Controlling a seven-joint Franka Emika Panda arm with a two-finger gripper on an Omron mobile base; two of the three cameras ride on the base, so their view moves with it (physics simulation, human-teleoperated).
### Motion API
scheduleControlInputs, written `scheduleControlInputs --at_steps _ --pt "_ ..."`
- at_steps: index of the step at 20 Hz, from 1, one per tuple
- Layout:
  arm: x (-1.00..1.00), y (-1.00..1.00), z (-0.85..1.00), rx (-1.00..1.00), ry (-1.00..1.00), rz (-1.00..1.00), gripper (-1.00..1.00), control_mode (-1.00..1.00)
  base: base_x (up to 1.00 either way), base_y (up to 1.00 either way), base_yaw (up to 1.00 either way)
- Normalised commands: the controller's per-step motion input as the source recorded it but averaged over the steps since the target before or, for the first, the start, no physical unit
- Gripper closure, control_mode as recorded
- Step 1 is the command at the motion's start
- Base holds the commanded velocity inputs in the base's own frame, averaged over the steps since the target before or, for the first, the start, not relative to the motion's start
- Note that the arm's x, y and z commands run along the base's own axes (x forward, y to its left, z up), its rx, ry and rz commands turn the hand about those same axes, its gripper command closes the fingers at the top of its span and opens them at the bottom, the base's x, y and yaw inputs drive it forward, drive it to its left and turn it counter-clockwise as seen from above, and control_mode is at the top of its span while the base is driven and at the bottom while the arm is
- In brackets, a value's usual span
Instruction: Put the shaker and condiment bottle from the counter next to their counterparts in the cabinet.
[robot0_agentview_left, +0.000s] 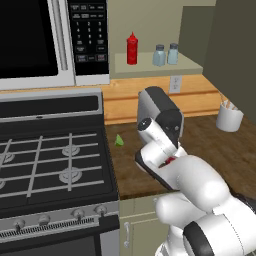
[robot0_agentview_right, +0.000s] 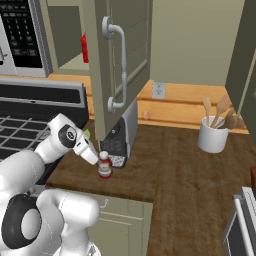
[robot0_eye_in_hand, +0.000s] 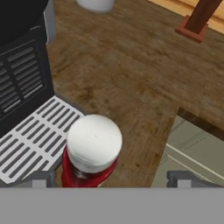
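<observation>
The condiment bottle (robot0_eye_in_hand: 93, 148), red with a white cap, stands on the wooden counter near its front edge, also seen as the squat condiment bottle (robot0_agentview_right: 104, 165). My gripper (robot0_eye_in_hand: 110, 179) is open just above it, one fingertip (robot0_eye_in_hand: 40, 179) on each side, apart from the bottle. In the right base view the gripper (robot0_agentview_right: 99, 158) reaches down at the bottle's cap. On the cabinet shelf (robot0_agentview_left: 150, 66) stand the tall red squeeze bottle (robot0_agentview_left: 132, 48) and two pale-blue shakers side by side, one shaker (robot0_agentview_left: 159, 55) left of its twin (robot0_agentview_left: 173, 53).
A dark coffee machine (robot0_agentview_right: 120, 136) with a white grille tray (robot0_eye_in_hand: 33, 140) stands right beside the bottle. The open cabinet door (robot0_agentview_right: 122, 60) hangs above it. A white utensil holder (robot0_agentview_right: 212, 135) stands at the back right. Stove (robot0_agentview_left: 50, 155) and microwave (robot0_agentview_left: 55, 40) lie left.
</observation>
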Motion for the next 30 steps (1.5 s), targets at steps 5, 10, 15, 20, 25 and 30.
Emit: scheduleControlInputs --at_steps 5,10,15,20,25,30 --pt "0.03 0.0 -0.05 0.0 0.0 0.0 -1.0 -1.0 0.0 0.0 0.0" --pt "0.05 0.0 -0.04 0.0 0.0 0.0 -1.0 -1.0 0.0 0.0 0.0" --pt "0.04 0.0 0.0 0.0 0.0 0.0 -1.0 -1.0 0.0 0.0 0.0" --pt "0.0 0.0 -0.03 0.0 0.0 0.0 -1.0 -1.0 0.0 0.0 0.0" --pt "0.0 -0.04 -0.08 0.0 0.0 0.0 -1.0 -1.0 0.0 0.0 0.0" --pt "0.05 -0.28 -0.22 0.0 0.0 0.0 -1.0 -1.0 0.0 0.0 0.0"
